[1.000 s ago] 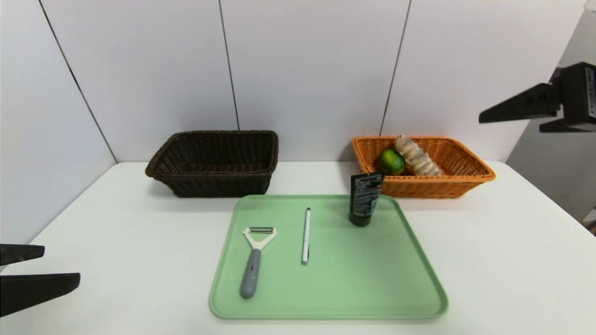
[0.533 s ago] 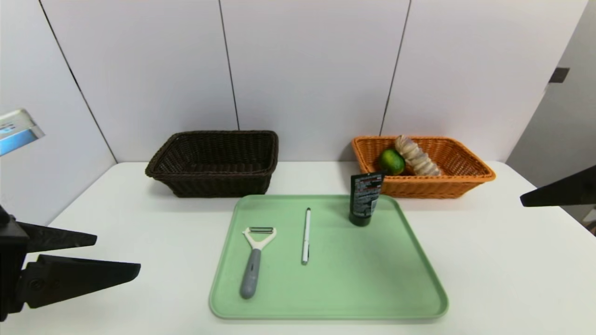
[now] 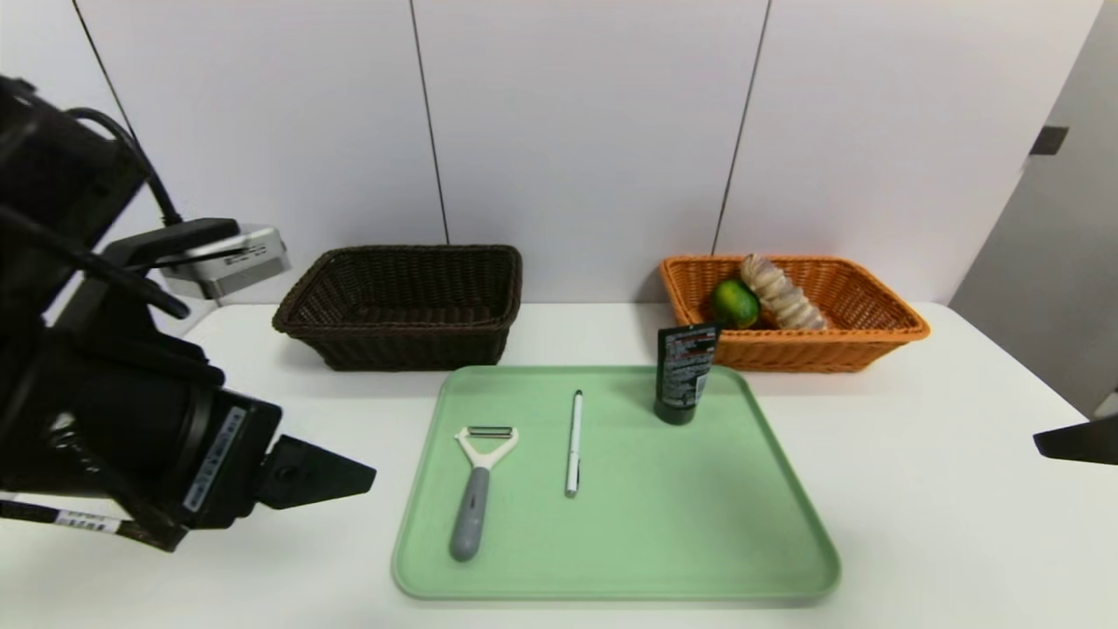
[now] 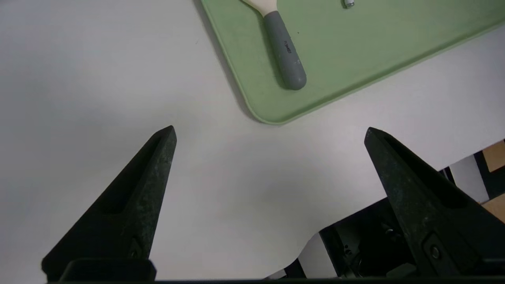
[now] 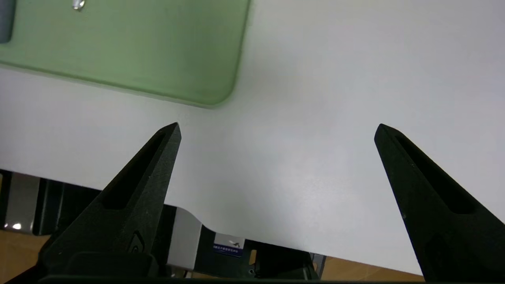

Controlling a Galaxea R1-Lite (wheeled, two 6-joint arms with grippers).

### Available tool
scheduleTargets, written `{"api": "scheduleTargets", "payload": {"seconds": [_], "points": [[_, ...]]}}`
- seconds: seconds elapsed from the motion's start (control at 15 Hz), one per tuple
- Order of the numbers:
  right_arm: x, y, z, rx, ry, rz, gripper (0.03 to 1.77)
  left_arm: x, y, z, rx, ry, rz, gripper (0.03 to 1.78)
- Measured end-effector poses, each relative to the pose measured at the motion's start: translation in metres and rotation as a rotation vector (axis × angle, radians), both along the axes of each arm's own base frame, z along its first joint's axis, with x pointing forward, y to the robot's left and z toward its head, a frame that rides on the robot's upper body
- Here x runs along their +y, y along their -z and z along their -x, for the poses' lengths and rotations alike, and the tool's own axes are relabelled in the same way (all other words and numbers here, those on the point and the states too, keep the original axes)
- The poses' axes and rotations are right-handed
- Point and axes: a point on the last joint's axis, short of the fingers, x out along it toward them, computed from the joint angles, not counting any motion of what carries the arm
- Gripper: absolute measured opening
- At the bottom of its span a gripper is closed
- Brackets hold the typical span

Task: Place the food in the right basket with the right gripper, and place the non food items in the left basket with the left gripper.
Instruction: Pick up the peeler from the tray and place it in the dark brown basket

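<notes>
From the head view, my left gripper hangs over the table just beside the tray's left edge. The peeler lies nearest it, in the tray's near-left part, handle toward the near edge. The pen and tube sit farther right.

My left wrist view shows jaws spread wide and empty; the peeler's grey handle points toward the tray's near-left corner, ahead of the fingertips.

In my right wrist view, my right gripper gapes empty off the tray's near-right corner. The left is nearer.
</notes>
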Motion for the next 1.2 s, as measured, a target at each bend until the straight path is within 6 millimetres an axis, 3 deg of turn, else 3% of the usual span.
{"api": "scheduleTargets", "payload": {"seconds": [0.27, 0.53, 0.87, 1.2], "points": [[-0.011, 0.022, 0.015, -0.02, 0.059, 0.014, 1.7, -0.036, 0.005, -0.028, 0.166, -0.088, -0.016, 1.69], [-0.015, 0.028, 0.02, -0.055, 0.088, -0.001, 1.7, -0.068, 0.023, -0.054, 0.265, -0.123, -0.061, 1.69], [-0.016, 0.038, 0.016, -0.06, 0.122, 0.003, 1.7, -0.092, 0.045, -0.079, 0.314, -0.121, -0.107, 1.69], [-0.019, 0.041, 0.011, -0.08, 0.163, -0.004, 1.7, -0.108, 0.059, -0.092, 0.342, -0.106, -0.142, 1.69]]}}
